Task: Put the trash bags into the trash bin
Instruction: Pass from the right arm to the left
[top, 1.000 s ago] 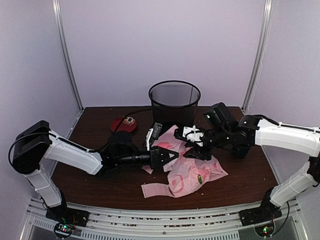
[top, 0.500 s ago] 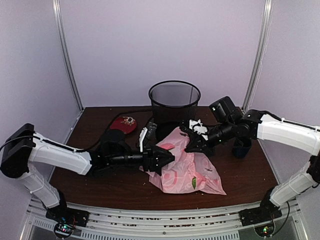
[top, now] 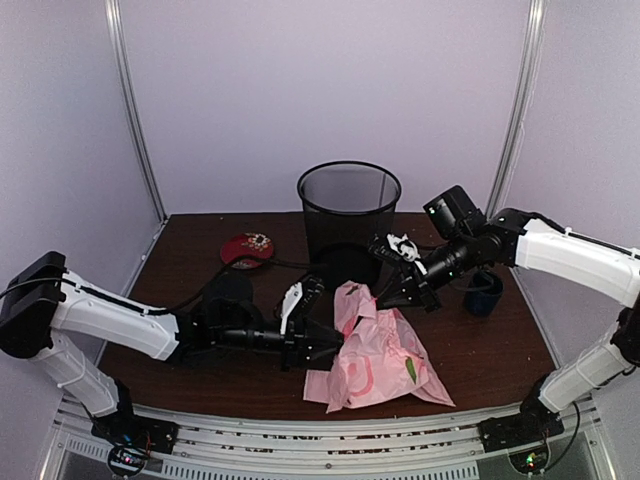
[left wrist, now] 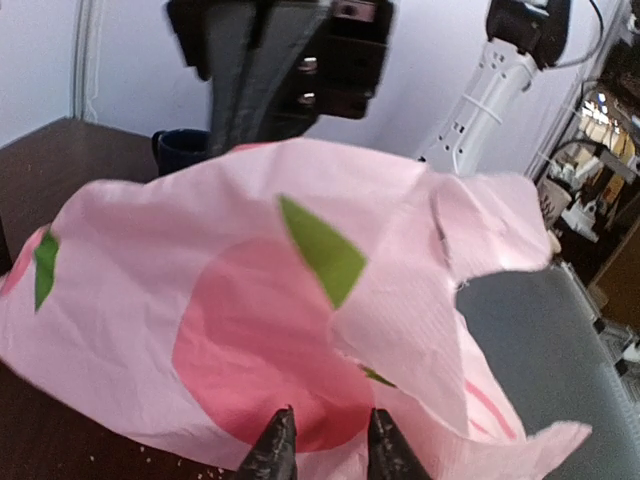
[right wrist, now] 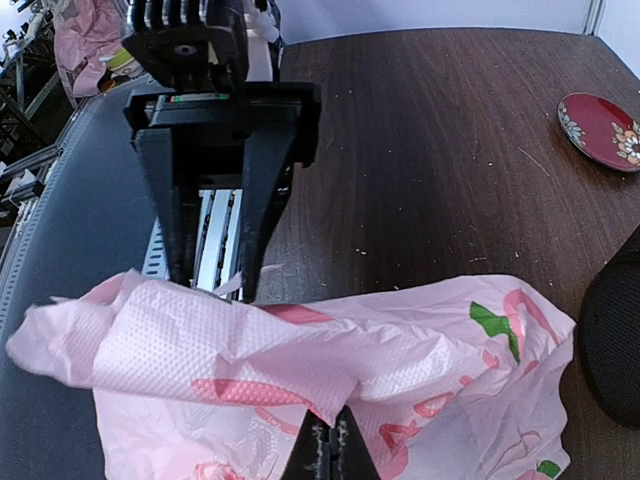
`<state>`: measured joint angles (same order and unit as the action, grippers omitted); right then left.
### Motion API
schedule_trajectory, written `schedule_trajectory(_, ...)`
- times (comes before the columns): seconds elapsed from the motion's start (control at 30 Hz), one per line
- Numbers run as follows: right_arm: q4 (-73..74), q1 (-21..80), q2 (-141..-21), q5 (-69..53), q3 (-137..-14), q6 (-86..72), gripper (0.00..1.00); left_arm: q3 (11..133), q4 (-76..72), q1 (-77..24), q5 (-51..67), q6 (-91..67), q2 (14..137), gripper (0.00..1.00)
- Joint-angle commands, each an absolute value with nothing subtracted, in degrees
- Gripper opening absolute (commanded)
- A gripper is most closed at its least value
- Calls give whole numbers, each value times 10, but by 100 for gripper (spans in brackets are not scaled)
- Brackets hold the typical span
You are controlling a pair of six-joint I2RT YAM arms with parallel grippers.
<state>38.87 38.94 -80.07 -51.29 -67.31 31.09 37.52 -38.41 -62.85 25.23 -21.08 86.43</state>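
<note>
Working over a dark desk (top: 500,350) boxed in by pale lilac walls (top: 300,90). Pinching the trash bag (top: 375,355) at its top fold with the right gripper (top: 388,297), jaws clenched on the film, tenting it up at desk centre with the lower half sprawling on the wood, likely gathering the wide bag narrow. Nosing in low from nine o'clock with the left gripper (top: 322,348), jaws parted a little at the bag's left side, not clearly pinching anything, probably seeking a second hold. Aiming for the trash bin (top: 348,215) at twelve o'clock, taller than the raised fold, so needing more lift. Skirting a dark-blue mug (top: 484,295) at two o'clock and a red plate (top: 247,248) at ten o'clock, neither blocking the path.
</note>
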Motion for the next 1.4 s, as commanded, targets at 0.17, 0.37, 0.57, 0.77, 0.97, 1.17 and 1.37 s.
schedule_trajectory(0.17, 378, 391, -821, -505, -682, 278, 0, 360, -387, -644, 144, -177, 781, 46)
schedule_trajectory(0.37, 395, 399, -826, -521, -686, 280, 0, 391, -293, -661, 76, -111, 758, 49)
schedule_trajectory(0.57, 401, 416, -832, -506, -699, 262, 0, 433, -247, -689, 49, -49, 797, 49)
schedule_trajectory(0.77, 405, 437, -843, -549, -714, 255, 0, 444, -329, -698, 23, -10, 836, 51)
schedule_trajectory(0.97, 453, 440, -862, -591, -737, 285, 0, 468, -403, -699, -31, 10, 888, 49)
schedule_trajectory(1.17, 433, 441, -854, -571, -719, 274, 0, 475, -450, -704, -13, 17, 902, 37)
schedule_trajectory(1.37, 385, 435, -830, -529, -685, 231, 0, 470, -420, -708, -29, 13, 876, 2)
